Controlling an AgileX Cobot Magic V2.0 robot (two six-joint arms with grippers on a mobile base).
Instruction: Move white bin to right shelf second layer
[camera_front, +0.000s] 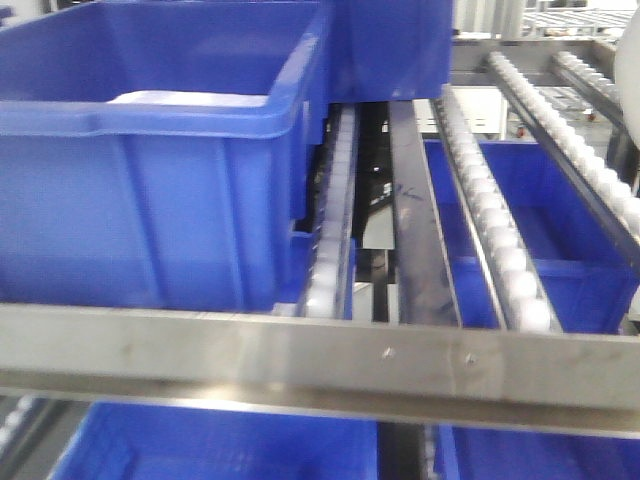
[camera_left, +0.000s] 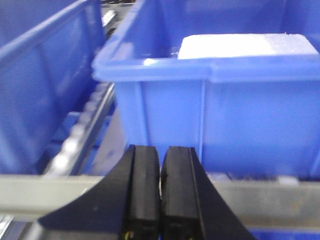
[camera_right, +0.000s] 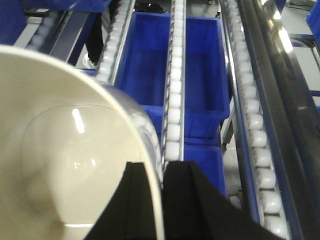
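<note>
My right gripper is clamped over the rim of the white bin, a glossy cream tub held above the roller rails of the right shelf second layer. My left gripper has its jaws pressed together, empty, before a blue crate on the rack. Blue crates sit below the rails.
</note>
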